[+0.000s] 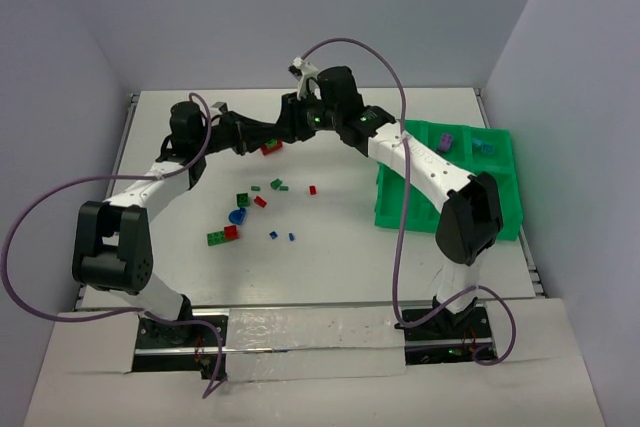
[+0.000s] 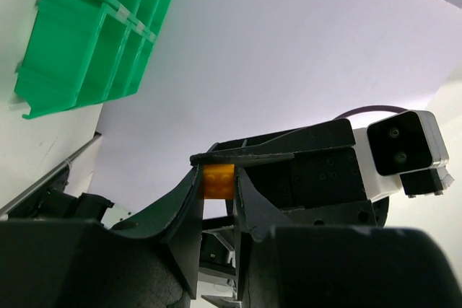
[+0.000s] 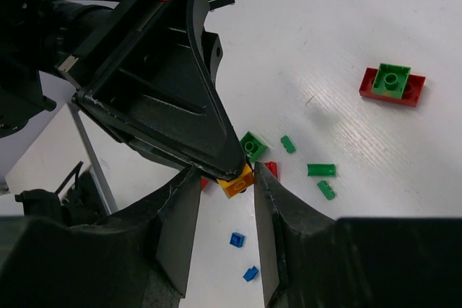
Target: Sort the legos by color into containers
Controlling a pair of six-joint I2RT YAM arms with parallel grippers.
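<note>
My left gripper (image 2: 218, 177) is shut on a small orange lego (image 2: 218, 181), held up above the table. In the right wrist view the same orange lego (image 3: 238, 182) sticks out of the left gripper's black tips (image 3: 229, 167). My right gripper (image 3: 225, 172) is open and straddles it; one finger (image 3: 268, 200) is at the brick's side and the other finger (image 3: 180, 214) stands off with a gap. From above, the two grippers meet at the back middle (image 1: 292, 123) and the orange lego is hidden. The green tray of containers (image 1: 445, 222) sits at the right.
Loose legos lie on the table below: green (image 3: 253, 146), red (image 3: 271, 169), blue (image 3: 237, 239), and a green brick on a red plate (image 3: 392, 84). From above, a purple brick (image 1: 445, 141) and a blue one (image 1: 487, 146) lie in tray compartments. Walls enclose the table.
</note>
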